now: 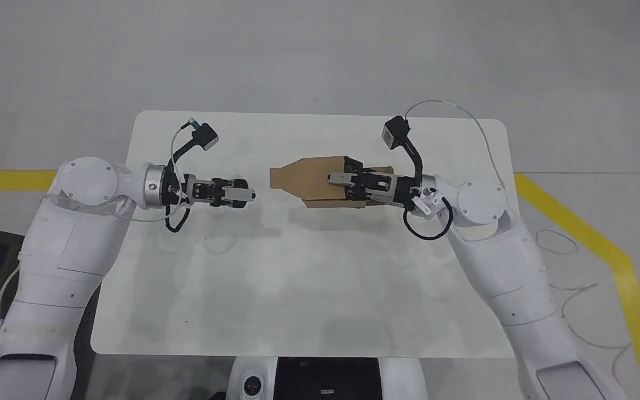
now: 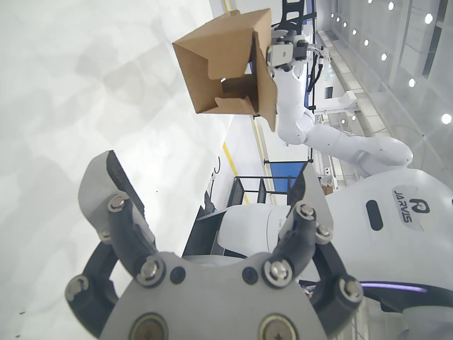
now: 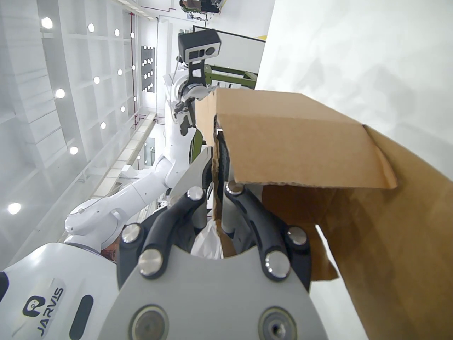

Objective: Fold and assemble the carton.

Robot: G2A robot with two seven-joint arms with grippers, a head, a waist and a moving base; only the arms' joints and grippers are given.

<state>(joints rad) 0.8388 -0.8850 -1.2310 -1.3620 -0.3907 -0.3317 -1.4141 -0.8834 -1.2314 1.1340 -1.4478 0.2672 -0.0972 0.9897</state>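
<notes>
In the top view the carton point(image 1: 310, 180) lies just right of the frame's centre, over the upper middle of the white tabletop point(image 1: 300, 300). The right gripper point(image 1: 347, 182) has it by its right-hand end. The right wrist view shows the fingers point(image 3: 247, 207) clenched on one cardboard wall, one inside and one outside. The carton's underside is clear of the tabletop. The left gripper point(image 1: 243, 194) sits left of centre, apart from the carton, its fingers spread wide and empty.

The left wrist view looks into the carton's facing end. The flaps point(image 2: 235, 105) there stand partly folded, with a gap open to the inside, so the step in hand appears to be closing that end. To do it well, the right gripper should hold firm so the body does not twist. The left one should come in square to the open end and push the inner flaps flat first, then the outer one. It should press near the crease, not the free edge, since thin cardboard will likely buckle under a skewed push.
</notes>
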